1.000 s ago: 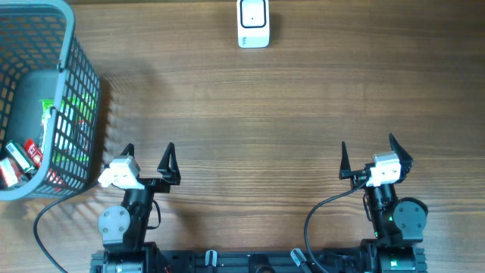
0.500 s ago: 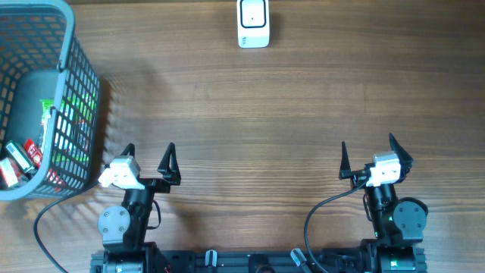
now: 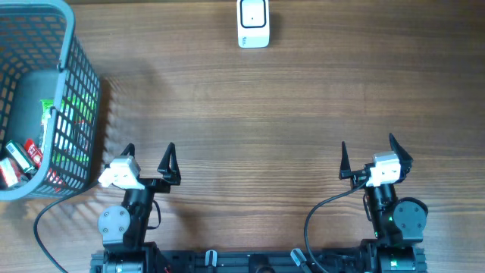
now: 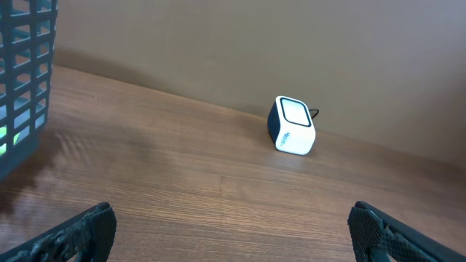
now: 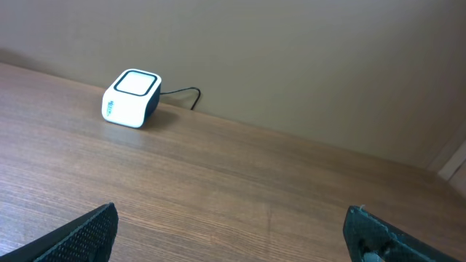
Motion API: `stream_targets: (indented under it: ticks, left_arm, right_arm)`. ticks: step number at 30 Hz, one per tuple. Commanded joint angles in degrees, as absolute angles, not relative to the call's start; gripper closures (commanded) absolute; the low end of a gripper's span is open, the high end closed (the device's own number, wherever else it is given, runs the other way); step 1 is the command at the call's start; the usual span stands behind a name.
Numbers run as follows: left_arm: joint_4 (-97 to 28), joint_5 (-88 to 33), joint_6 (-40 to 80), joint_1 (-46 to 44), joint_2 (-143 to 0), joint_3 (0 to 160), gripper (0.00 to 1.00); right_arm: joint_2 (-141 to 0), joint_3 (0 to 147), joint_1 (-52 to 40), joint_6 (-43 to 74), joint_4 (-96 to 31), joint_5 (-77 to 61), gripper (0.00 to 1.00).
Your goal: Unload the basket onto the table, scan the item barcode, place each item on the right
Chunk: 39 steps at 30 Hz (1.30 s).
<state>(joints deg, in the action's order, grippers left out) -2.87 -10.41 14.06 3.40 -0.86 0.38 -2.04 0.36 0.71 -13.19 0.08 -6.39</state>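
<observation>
A white barcode scanner (image 3: 253,23) with a dark window on top sits at the far middle of the wooden table; it also shows in the left wrist view as the scanner (image 4: 292,125) and in the right wrist view as the scanner (image 5: 131,97). Items (image 3: 21,155) in red, white and green packs lie inside the grey basket (image 3: 70,68) at the left. My left gripper (image 3: 148,155) stands open near the front left, nothing between its fingers. My right gripper (image 3: 367,152) stands open near the front right, also holding nothing.
The basket's mesh wall (image 4: 25,69) rises at the left of the left wrist view. A thin black cable (image 5: 182,93) runs from the scanner toward the back wall. Bare wood lies between the grippers and the scanner.
</observation>
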Motion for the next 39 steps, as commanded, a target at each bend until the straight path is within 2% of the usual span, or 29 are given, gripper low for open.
stream_targets:
  ticks: [1, 26, 32, 39]
  left_arm:
    - [-3.3, -11.9, 14.4, 3.7, -0.9, 0.3, 0.00]
    - [-2.7, -12.1, 14.6, 3.7, -0.9, 0.3, 0.00]
    - [-3.6, -16.4, 14.6, 3.7, -1.7, 0.6, 0.00]
    - [-24.0, -16.9, 14.7, 3.7, -8.0, 17.6, 0.00]
  right_arm:
    - [-2.4, 0.3, 0.9, -13.5, 0.4, -7.3, 0.00]
    - [-2.4, 0.3, 0.9, -13.5, 0.4, -7.3, 0.00]
    - [-2.4, 0.3, 0.9, -13.5, 0.4, -7.3, 0.00]
    - [-2.4, 0.3, 0.9, -13.5, 0.4, -7.3, 0.00]
